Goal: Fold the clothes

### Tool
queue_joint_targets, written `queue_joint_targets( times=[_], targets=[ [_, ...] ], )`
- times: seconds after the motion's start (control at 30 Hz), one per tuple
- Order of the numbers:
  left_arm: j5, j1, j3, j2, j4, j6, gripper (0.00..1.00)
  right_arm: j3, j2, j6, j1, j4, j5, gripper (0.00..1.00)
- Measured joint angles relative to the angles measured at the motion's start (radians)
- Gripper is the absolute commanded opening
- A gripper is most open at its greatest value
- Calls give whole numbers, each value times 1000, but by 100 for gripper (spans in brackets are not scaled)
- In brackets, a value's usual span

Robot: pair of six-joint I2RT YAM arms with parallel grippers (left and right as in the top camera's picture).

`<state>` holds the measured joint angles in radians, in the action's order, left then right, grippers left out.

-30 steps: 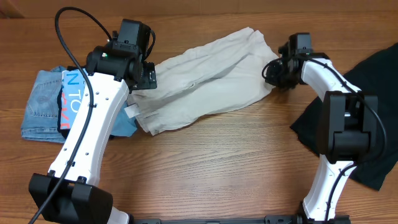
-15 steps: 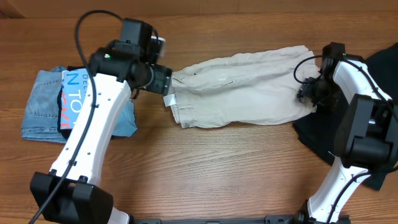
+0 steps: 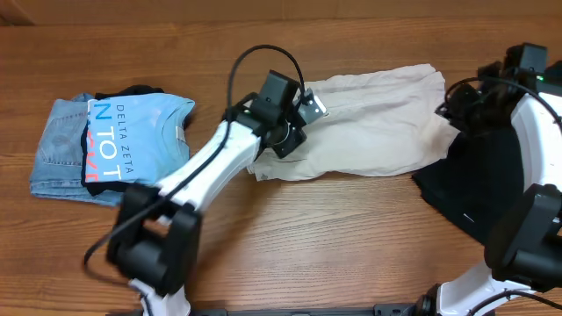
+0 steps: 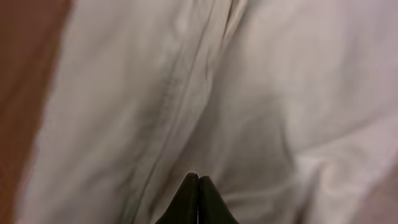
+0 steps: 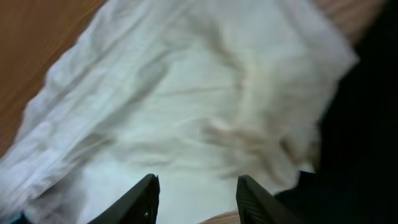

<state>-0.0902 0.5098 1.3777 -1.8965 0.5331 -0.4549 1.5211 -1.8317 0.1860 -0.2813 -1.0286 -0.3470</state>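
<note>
The clothes, a pale beige pair of shorts [image 3: 373, 123], lie spread out lengthwise across the middle of the table. My left gripper [image 3: 290, 136] hovers over their left end. In the left wrist view its fingertips [image 4: 198, 178] are pressed together, shut, just above the wrinkled fabric [image 4: 124, 93], with no cloth seen between them. My right gripper [image 3: 457, 107] is at the shorts' right end. In the right wrist view it [image 5: 196, 190] stands open above the cloth [image 5: 186, 93], holding nothing.
A large black garment [image 3: 479, 189] lies at the right, touching the shorts' right edge and showing beside them in the right wrist view [image 5: 367, 124]. A light blue "DELTA ZETA" T-shirt [image 3: 132, 140] sits on folded jeans [image 3: 57, 158] at the left. Bare wood table [image 3: 334, 237] lies in front.
The shorts were pulled out straight. My left arm swung right from the T-shirt stack to the shorts' left end and shut. My right gripper let go and drew back right.
</note>
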Motion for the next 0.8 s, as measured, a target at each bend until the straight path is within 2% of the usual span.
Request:
queue_joint_targets(
  times=[0.07, 0.1, 0.17, 0.2, 0.27, 0.3, 0.37, 0.6, 0.7, 0.8],
  targets=[
    [45, -2, -14, -76, -77, 8, 7, -1, 0, -13, 25, 15, -26, 40],
    [116, -2, -21, -117, -170, 33, 14, -1, 0, -21, 38, 24, -37, 39],
    [275, -5, -31, -152, -304, 126, 18, -2, 0, -35, 68, 53, -48, 39],
    [374, -13, -27, -156, -353, 208, 20, -3, 0, -41, 85, 77, -52, 39],
    [486, -44, 10, -156, -318, 322, 27, -8, 0, -47, 116, 128, -57, 37],
    [500, -70, 48, -156, -236, 369, 33, -13, -1, -49, 134, 158, -59, 34],
    [473, -108, 116, -156, -118, 413, 41, -26, -12, -50, 163, 200, -63, 26],
    [237, -110, 177, -156, 25, 427, 43, -81, -187, 5, 177, 366, -63, 4],
    [174, -90, 152, -156, 35, 414, 42, -95, -289, 24, 177, 393, -18, 4],
    [148, -85, 81, -156, 42, 391, 35, -90, -298, 40, 176, 408, 50, 4]
  ],
)
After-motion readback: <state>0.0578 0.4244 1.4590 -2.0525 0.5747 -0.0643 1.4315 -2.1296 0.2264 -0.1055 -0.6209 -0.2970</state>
